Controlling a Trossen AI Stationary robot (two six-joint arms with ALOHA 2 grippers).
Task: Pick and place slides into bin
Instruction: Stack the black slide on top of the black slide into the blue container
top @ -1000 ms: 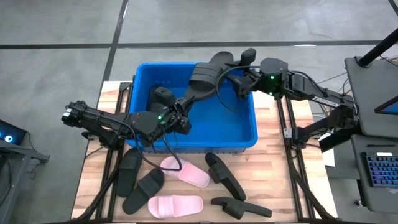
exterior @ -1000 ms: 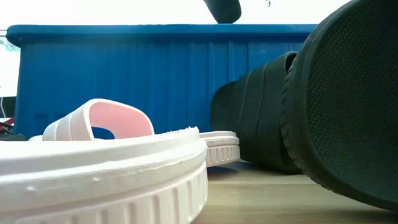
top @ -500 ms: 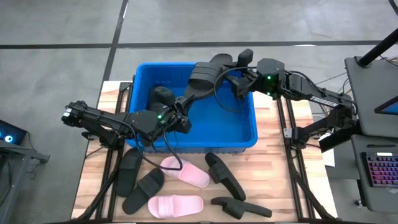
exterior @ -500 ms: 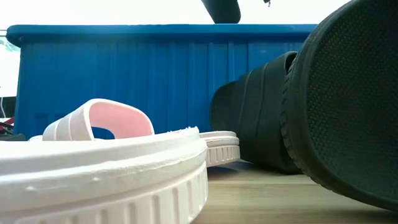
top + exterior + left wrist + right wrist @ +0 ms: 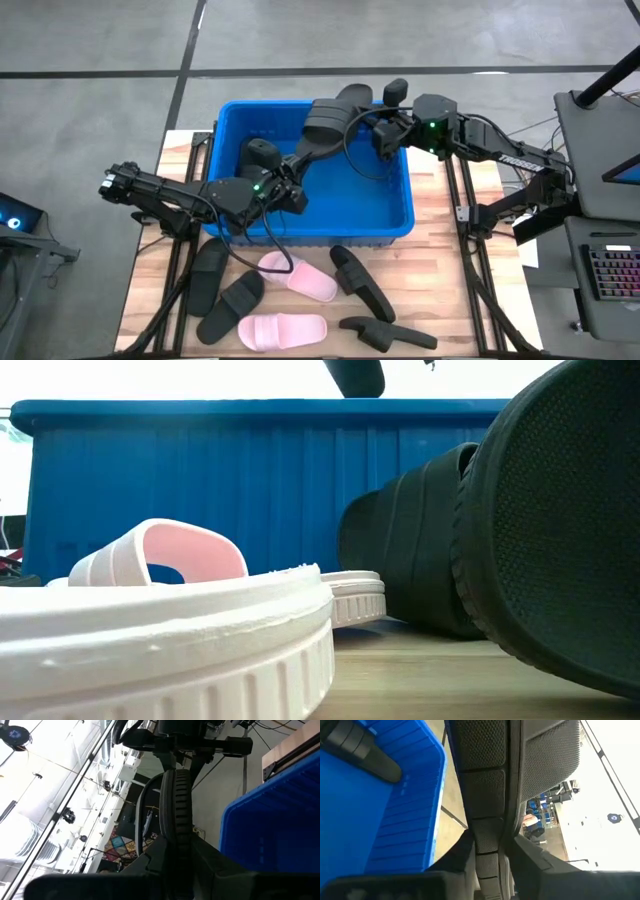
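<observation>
Wooden table (image 5: 440, 300) carries the bin (image 5: 395, 222), and six slides (image 5: 290, 330) lie in front of it. Over the bin's far rim both arms hold one black slide (image 5: 335, 112). The right gripper (image 5: 382, 128) has just narrowed from wide onto its sole edge, the left gripper (image 5: 290, 185) pinching the other end (probably a handover). Inside the bin I see a loose black slide.
</observation>
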